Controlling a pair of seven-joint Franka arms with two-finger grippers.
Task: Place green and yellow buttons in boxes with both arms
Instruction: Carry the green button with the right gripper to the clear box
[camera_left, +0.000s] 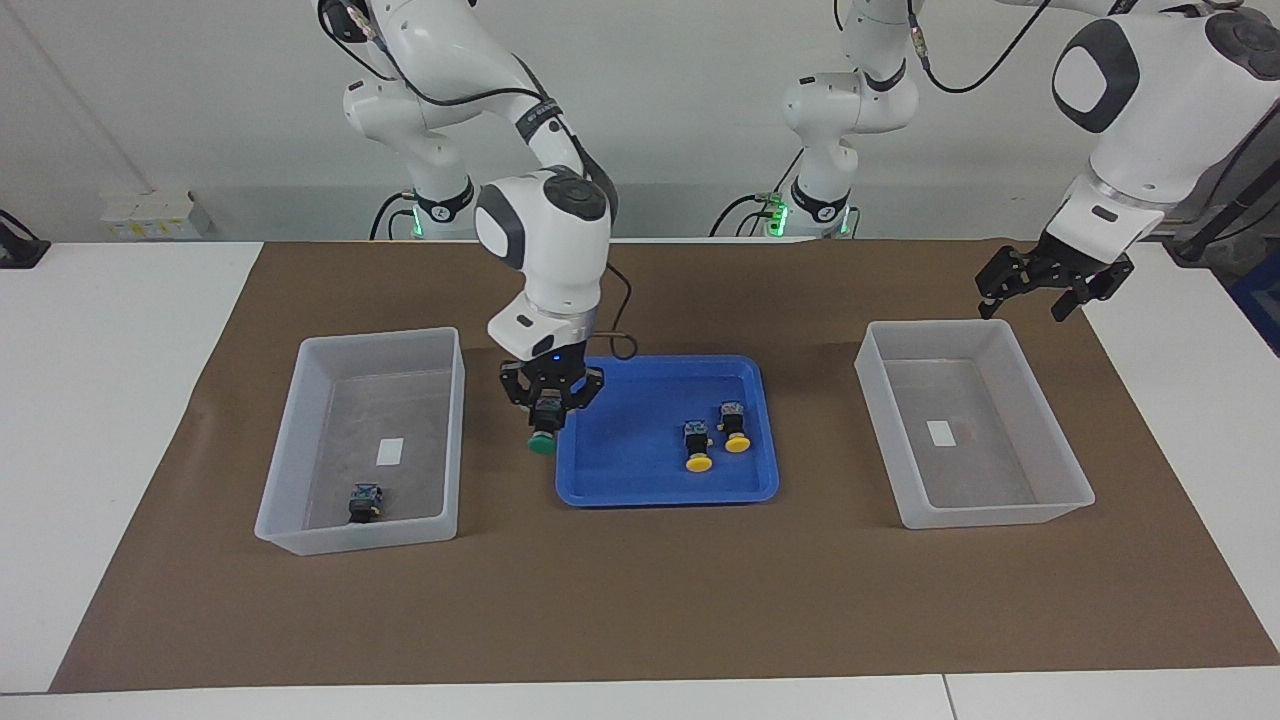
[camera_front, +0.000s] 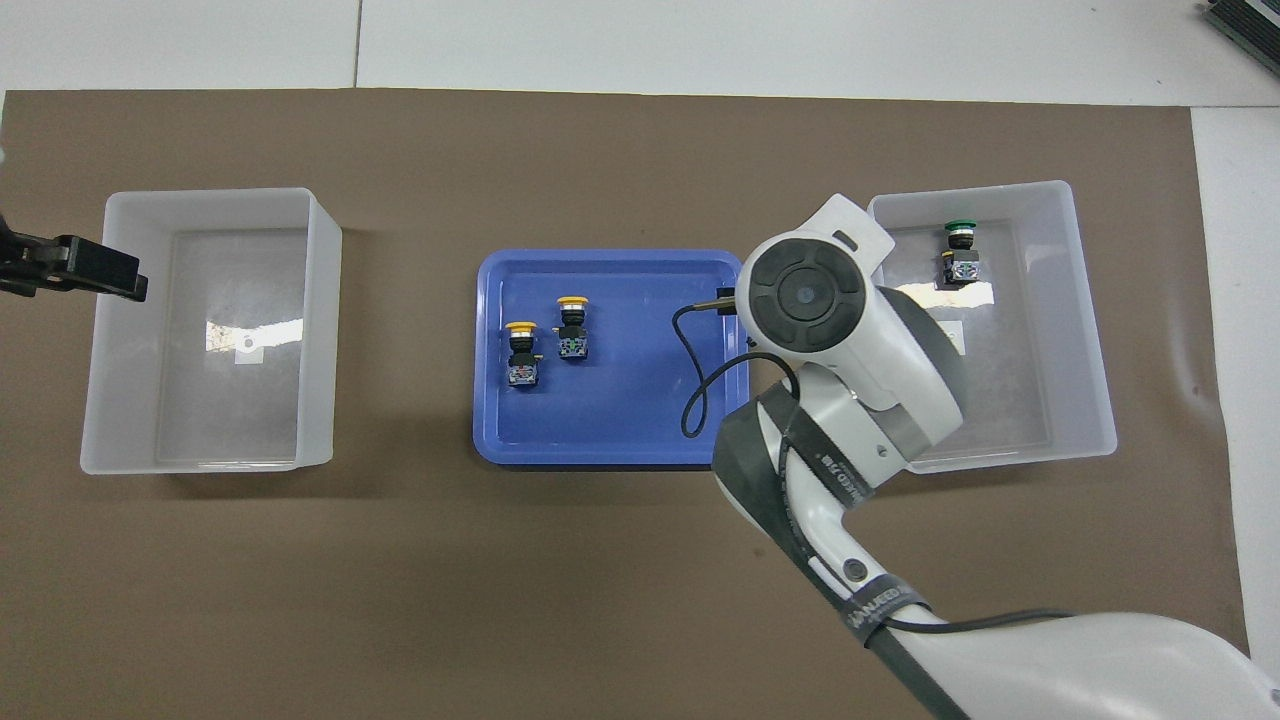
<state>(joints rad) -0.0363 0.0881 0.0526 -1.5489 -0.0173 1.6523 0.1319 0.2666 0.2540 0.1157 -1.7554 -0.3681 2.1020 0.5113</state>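
Facing view: the right hand (camera_left: 551, 398) grips a green button (camera_left: 543, 441), cap down, above the blue tray (camera_left: 660, 488) edge at 9 o'clock. Grip seems shallow; swinging toward the box (camera_left: 300, 520) could drop it. The left hand (camera_left: 1052, 283) waits open.

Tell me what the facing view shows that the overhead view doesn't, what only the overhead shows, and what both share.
Facing view only: the right tool shut on a green button, in the air over the blue tray's edge; the arm hides it from overhead. The left tool shows whole, open.

Overhead only: the green cap of the button in the box at the right arm's end.

Both: two yellow buttons in the tray, and the other box holding no button.
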